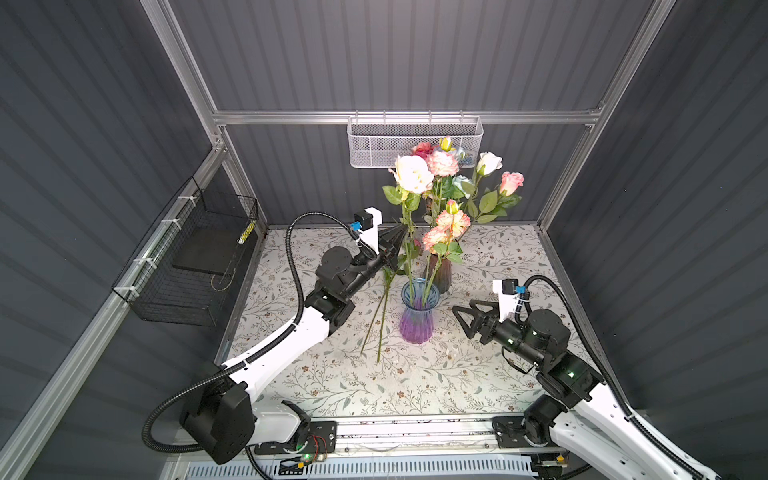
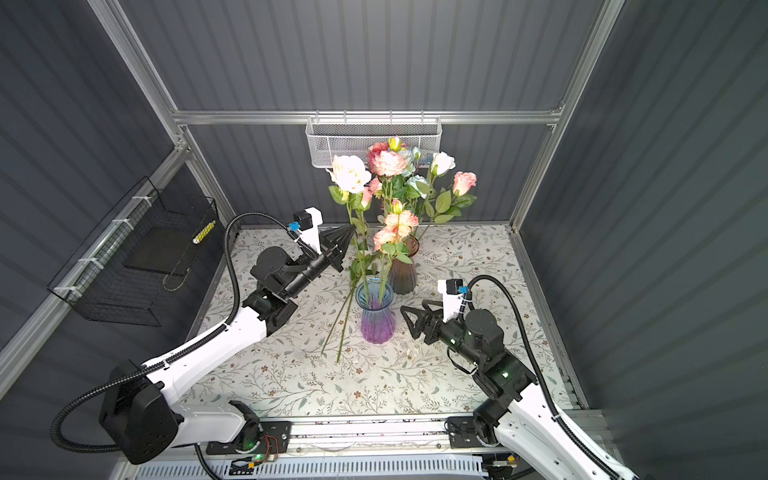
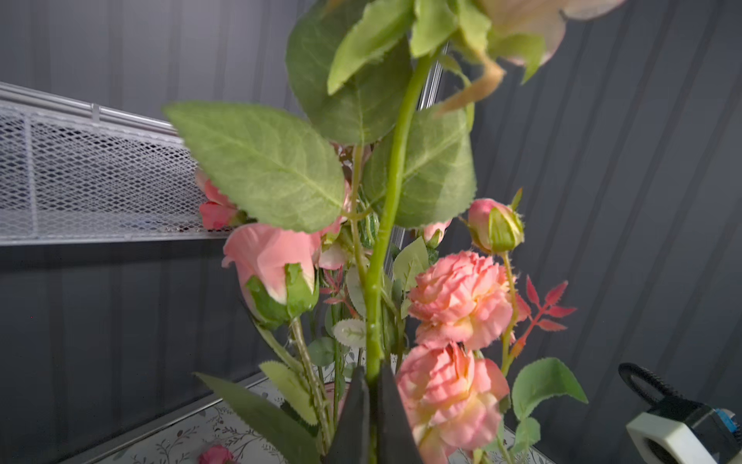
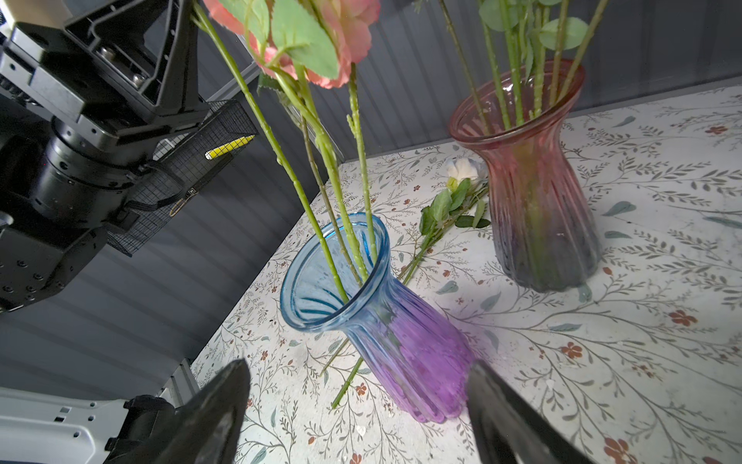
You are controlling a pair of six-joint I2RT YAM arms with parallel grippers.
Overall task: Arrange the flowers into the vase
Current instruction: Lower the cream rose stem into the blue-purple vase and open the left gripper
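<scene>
A blue-to-purple glass vase [image 1: 417, 316] [image 2: 376, 316] [image 4: 381, 321] stands mid-table and holds several flowers with coral blooms [image 1: 446, 226]. My left gripper [image 1: 402, 232] [image 2: 352, 230] [image 3: 372, 385] is shut on the green stem [image 3: 377, 301] of a cream-white flower [image 1: 412, 173] [image 2: 350, 173]; that stem's lower end is inside the vase's mouth. My right gripper [image 1: 460, 322] [image 2: 409, 325] [image 4: 357, 401] hangs open just right of the vase, with nothing between its jaws. Two more stems [image 1: 380, 320] [image 2: 343, 324] lie on the table left of the vase.
A pink-to-dark glass vase [image 1: 440, 272] [image 4: 538, 201] full of flowers stands just behind the blue one. A white bloom [image 4: 461, 170] lies on the table between them. A white mesh basket [image 1: 374, 145] hangs on the back rail, a black wire basket [image 1: 187, 266] on the left wall.
</scene>
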